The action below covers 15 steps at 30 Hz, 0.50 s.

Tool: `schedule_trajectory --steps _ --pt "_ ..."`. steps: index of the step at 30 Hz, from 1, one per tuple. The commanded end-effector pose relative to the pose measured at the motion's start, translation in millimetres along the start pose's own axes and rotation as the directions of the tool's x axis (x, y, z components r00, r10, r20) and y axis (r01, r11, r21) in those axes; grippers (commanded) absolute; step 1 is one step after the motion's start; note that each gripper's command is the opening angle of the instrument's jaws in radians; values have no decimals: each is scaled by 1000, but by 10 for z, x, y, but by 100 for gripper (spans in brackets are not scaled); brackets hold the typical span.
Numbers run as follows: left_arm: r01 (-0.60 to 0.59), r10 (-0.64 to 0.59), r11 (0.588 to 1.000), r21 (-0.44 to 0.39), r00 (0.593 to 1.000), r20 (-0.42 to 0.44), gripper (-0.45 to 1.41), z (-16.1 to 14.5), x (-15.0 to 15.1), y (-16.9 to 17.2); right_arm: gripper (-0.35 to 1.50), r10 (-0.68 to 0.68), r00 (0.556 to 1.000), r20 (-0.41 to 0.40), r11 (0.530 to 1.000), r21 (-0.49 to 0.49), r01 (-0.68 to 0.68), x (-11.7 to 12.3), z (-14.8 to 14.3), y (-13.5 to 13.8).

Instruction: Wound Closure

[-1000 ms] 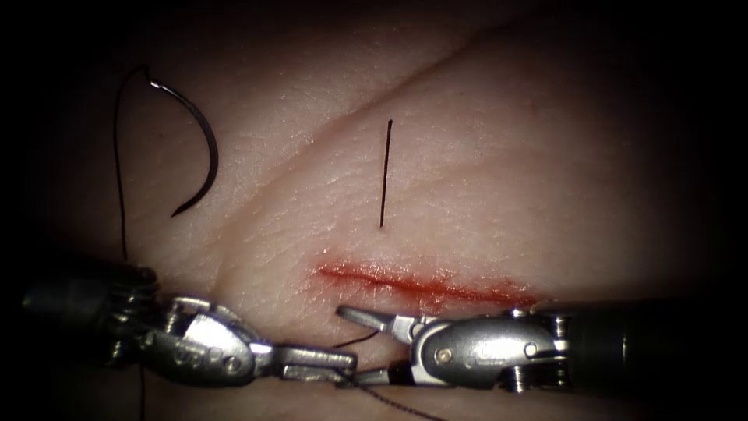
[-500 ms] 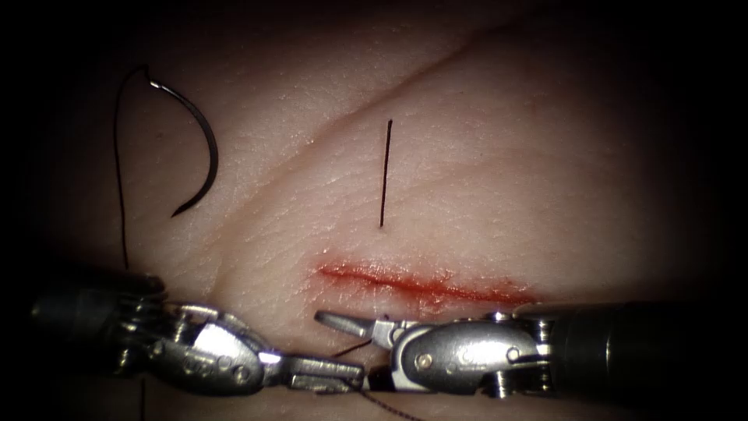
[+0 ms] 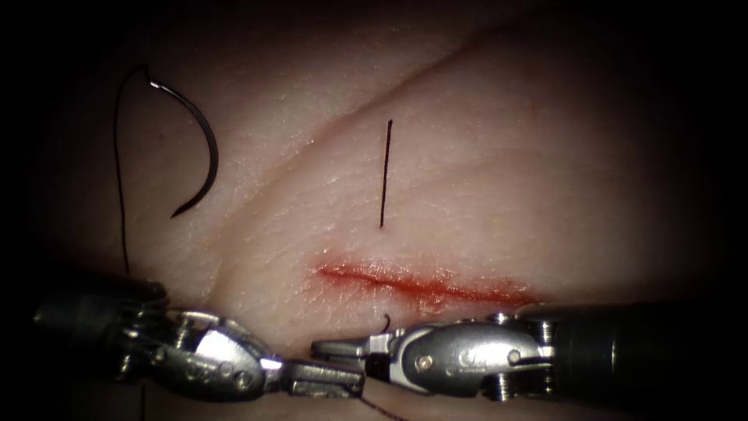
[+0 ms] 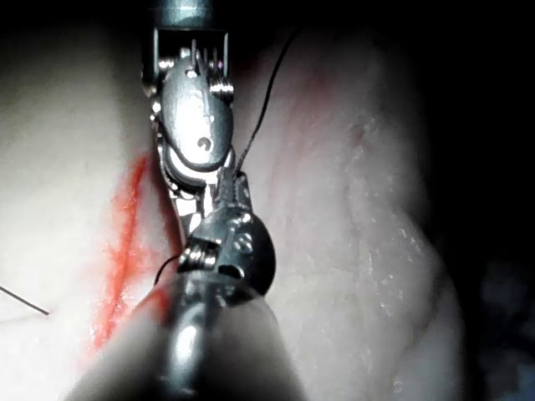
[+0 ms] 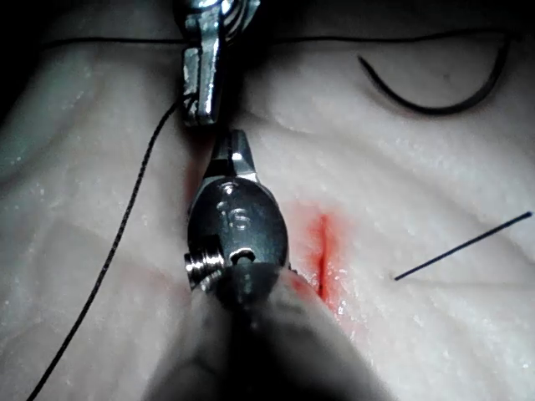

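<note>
The needle (image 3: 196,148) lies free on the tissue (image 3: 483,179) at upper left of the frame, nearer the left tool (image 3: 323,380), which grips thread (image 3: 118,164). The right tool (image 3: 343,348), just below the cut (image 3: 425,285), looks closed, possibly on thread.

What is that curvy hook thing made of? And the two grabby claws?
The needle looks like thin dark metal: one end glints. It lies loose on the tissue. The left tool and right tool look like polished steel, shiny with bright reflections.
</note>
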Motion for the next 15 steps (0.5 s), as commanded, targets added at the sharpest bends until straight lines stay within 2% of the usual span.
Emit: schedule_trajectory --steps 1,6,7,8,9,12,15 --pt "6 -6 1000 0 1000 -2 -45 7 -3 3 -35 4 1000 10 1000 -8 -4 -7 4 1" --pt "23 -24 1000 21 999 35 -45 7 -2 4 -35 13 1000 -7 1000 -28 -13 -9 -7 9" --pt "24 -26 999 32 998 51 -6 7 -2 4 -35 16 1000 -7 999 -35 -17 -9 -11 12" --pt "32 -35 999 42 997 65 44 7 -1 3 -35 22 1000 -3 999 -42 -22 -8 -16 16" --pt "40 -44 998 50 996 74 77 8 0 2 -35 27 1000 0 998 -48 -27 -8 -20 20" --pt "79 -91 991 112 991 100 106 10 7 1 -35 49 999 9 996 -73 -48 -7 -33 38" --pt "109 -127 980 168 986 104 121 20 15 0 -35 70 997 23 994 -89 -68 -8 -41 57"
